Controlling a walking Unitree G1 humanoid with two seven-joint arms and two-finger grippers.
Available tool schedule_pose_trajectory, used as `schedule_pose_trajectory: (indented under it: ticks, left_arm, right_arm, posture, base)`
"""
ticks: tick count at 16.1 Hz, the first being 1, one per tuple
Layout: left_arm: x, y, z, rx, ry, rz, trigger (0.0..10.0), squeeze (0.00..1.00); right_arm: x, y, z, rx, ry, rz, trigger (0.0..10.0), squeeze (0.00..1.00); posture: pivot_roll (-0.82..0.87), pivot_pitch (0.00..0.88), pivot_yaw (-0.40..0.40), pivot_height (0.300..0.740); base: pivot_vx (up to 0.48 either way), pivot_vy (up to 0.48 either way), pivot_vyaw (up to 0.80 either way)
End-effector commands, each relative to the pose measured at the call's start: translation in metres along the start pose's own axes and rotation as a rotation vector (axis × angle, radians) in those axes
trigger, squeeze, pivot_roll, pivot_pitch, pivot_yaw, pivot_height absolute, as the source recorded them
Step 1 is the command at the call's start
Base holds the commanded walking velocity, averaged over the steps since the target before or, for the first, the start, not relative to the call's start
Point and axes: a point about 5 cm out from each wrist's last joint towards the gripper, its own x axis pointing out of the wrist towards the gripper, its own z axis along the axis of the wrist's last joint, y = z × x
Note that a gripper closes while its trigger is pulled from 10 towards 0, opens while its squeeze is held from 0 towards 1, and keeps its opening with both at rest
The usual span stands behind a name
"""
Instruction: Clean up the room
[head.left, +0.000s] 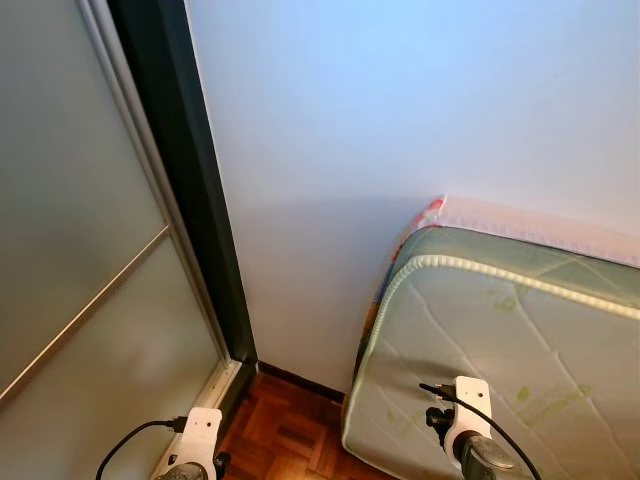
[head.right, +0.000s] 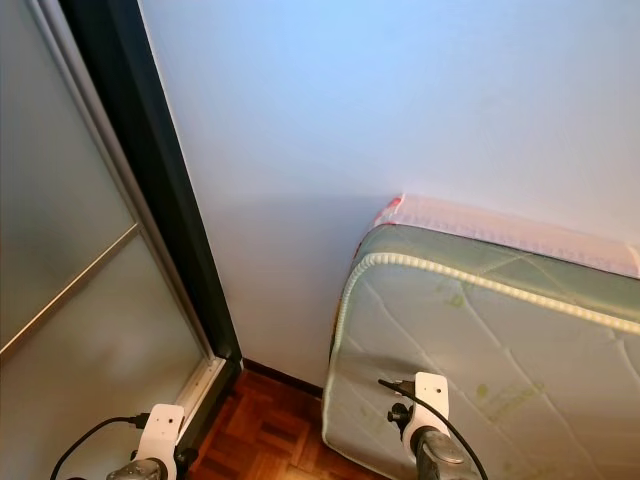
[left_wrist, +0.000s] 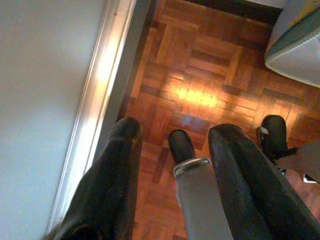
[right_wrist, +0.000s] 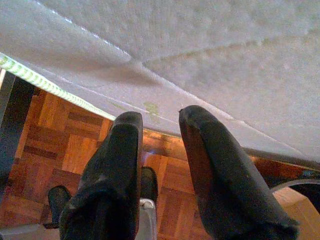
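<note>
Mattress (head.left: 520, 360) leans against wall (head.left: 380, 150), edge down on parquet floor (left_wrist: 200, 75), likely stored. Left gripper (left_wrist: 172, 135) hangs over floor, fingers apart, empty. Right gripper (right_wrist: 160, 122) beside mattress, fingers parted, empty.

Soft, even daylight fills my head views; the white wall (head.left: 400, 150) carries a bluish cast and darkens to a grey shadow behind the mattress (head.left: 520, 350). Both are sharp, free of motion blur. At my left wrist, a warm glare patch shines on the parquet floor (left_wrist: 200, 97). My black fingers (right_wrist: 220, 175) loom soft and out of focus.
</note>
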Motion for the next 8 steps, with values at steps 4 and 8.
schedule_pose_trajectory:
  ticks: [4, 8]
  left_arm:
    - [-0.0011, 0.0017, -0.0071, -0.003, 0.022, 0.003, 10.0, 0.00]
    - [-0.0010, 0.0016, -0.0072, -0.001, 0.023, 0.004, 10.0, 0.00]
  right_arm:
    - [-0.0011, -0.0030, -0.0040, -0.003, 0.012, -0.006, 10.0, 0.00]
    - [-0.0011, -0.0033, -0.0040, -0.005, 0.012, -0.006, 10.0, 0.00]
  posture:
    - [-0.15, 0.000, -0.062, 0.740]
    - [-0.14, 0.000, -0.064, 0.740]
  base:
    - [-0.349, 0.000, 0.00]
    - [-0.359, 0.000, 0.00]
